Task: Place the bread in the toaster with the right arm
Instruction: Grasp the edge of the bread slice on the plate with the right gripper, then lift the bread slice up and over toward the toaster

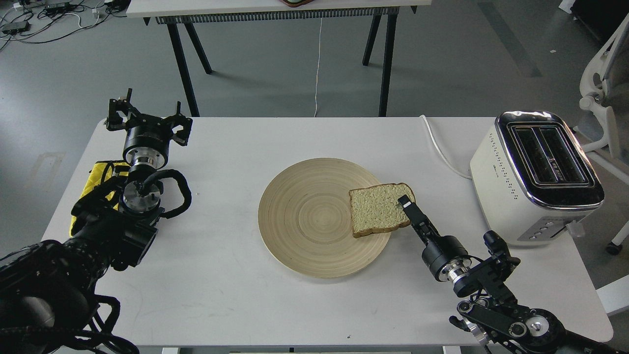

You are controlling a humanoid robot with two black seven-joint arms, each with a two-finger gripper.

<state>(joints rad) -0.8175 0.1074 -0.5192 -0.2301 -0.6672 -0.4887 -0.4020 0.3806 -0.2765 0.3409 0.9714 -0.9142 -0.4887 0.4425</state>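
Observation:
The bread (pixel 378 210) lies flat on the right edge of a round wooden plate (pixel 304 216), hanging slightly over its rim. The cream-white toaster (pixel 535 172) stands at the table's right side, both slots empty. My right gripper (pixel 406 202) reaches in from the lower right, and its tip lies over the bread's right edge. It is seen edge-on as one narrow black piece, so its fingers cannot be told apart. My left gripper (pixel 147 118) is open and empty at the far left of the table.
The toaster's white cord (pixel 439 146) runs over the table's back edge. A yellow cloth (pixel 98 172) lies under my left arm. A white chair (pixel 602 83) stands to the right of the table, and a second table (pixel 275 10) stands behind.

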